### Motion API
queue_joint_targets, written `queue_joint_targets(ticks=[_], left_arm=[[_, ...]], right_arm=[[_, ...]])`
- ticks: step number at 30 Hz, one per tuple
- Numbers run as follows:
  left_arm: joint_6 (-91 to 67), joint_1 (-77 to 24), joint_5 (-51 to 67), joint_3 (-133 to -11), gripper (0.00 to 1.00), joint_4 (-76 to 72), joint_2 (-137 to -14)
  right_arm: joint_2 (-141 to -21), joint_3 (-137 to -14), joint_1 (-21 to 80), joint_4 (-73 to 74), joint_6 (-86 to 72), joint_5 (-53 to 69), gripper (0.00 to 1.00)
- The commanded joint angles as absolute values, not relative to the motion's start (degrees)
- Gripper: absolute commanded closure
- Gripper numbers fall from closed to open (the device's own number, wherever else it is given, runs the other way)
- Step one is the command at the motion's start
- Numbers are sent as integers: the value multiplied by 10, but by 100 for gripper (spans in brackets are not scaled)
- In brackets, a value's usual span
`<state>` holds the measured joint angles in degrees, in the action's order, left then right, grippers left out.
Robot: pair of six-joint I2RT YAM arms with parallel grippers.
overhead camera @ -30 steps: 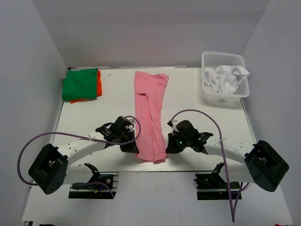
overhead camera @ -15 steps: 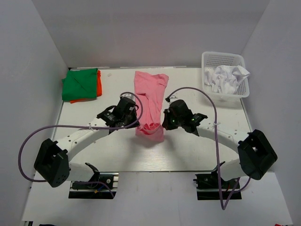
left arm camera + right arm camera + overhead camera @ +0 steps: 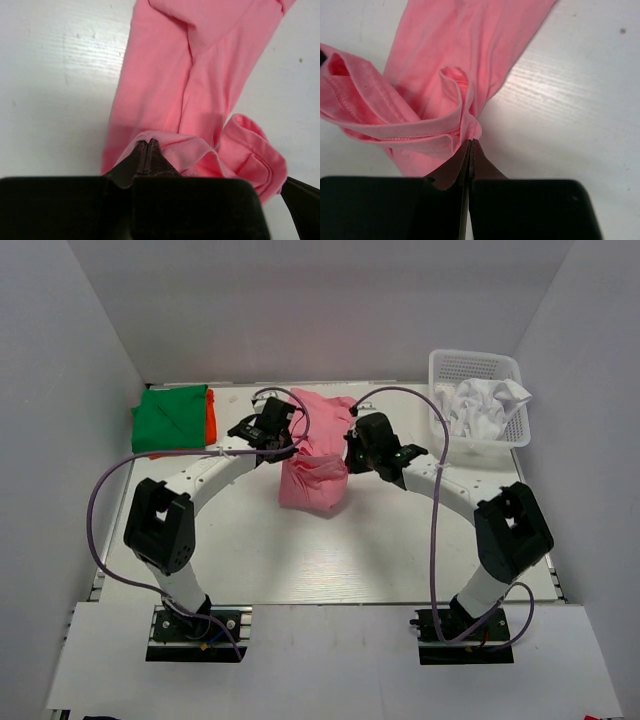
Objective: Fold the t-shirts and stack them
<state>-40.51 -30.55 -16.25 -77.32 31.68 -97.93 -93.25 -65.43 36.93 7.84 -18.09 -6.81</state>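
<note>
Pink hem carried up the frame, shirt doubling over on itself.

In the top view both grippers have travelled from the lower middle of the frame to the upper centre. The left gripper (image 3: 288,448) and the right gripper (image 3: 350,452) now sit either side of the pink t-shirt (image 3: 313,483), each pinched on a corner of its hem. A second ago that hem lay flat near the lower middle. It is now lifted and brought up over the shirt's upper half, so the long strip has shortened into a bunched, sagging fold. Both arms have stretched out up the frame.
</note>
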Motion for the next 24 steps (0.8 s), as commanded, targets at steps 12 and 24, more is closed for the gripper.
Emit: queue_joint_targets(ticks=[12, 24], left_arm=[[-320, -250, -100, -919, 100, 282, -1106], [-314, -200, -54, -993, 51, 252, -1200]], right_arm=[[-1087, -824, 308, 17, -111, -5, 100], [-1231, -977, 277, 48, -107, 19, 97]])
